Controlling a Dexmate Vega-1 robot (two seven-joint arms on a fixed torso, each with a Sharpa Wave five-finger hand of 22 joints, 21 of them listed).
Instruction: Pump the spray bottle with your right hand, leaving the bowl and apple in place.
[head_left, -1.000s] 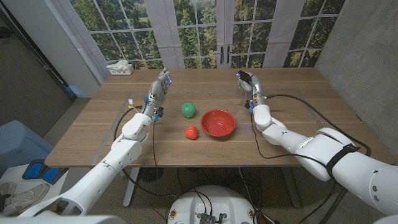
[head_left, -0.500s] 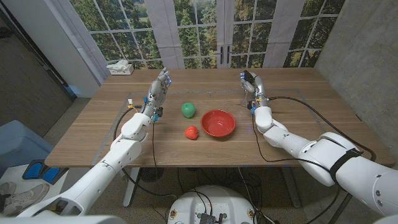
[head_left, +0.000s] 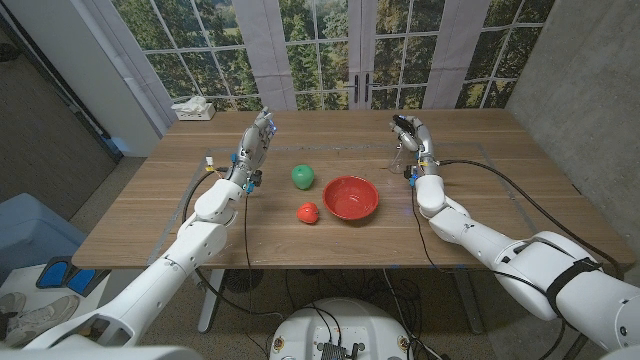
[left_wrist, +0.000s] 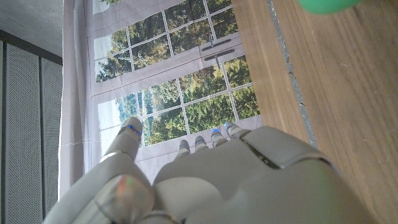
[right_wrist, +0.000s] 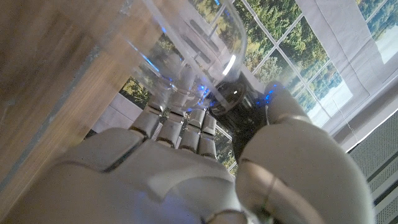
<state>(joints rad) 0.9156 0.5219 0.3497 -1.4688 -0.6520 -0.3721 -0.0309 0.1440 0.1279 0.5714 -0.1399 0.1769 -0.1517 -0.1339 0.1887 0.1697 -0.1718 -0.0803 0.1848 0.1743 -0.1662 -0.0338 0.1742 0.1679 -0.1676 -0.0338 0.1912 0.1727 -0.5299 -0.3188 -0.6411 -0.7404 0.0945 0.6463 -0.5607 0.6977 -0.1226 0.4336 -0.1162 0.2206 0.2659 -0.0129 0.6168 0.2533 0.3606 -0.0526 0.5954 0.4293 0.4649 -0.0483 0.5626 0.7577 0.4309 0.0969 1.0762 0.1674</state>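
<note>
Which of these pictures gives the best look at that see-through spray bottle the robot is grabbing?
The right wrist view: the clear spray bottle looms close, its dark top under the right hand. In the head view the bottle is small, far off and mostly covered by that hand. The left wrist view faces the window instead.

Table (head_left: 150, 215) is matt wood grain, bowl (head_left: 351, 197) at its center looks like glossy red plastic, spray bottle (right_wrist: 186, 46) is clear shiny plastic, both hands (left_wrist: 249, 180) smooth grey plastic.
</note>
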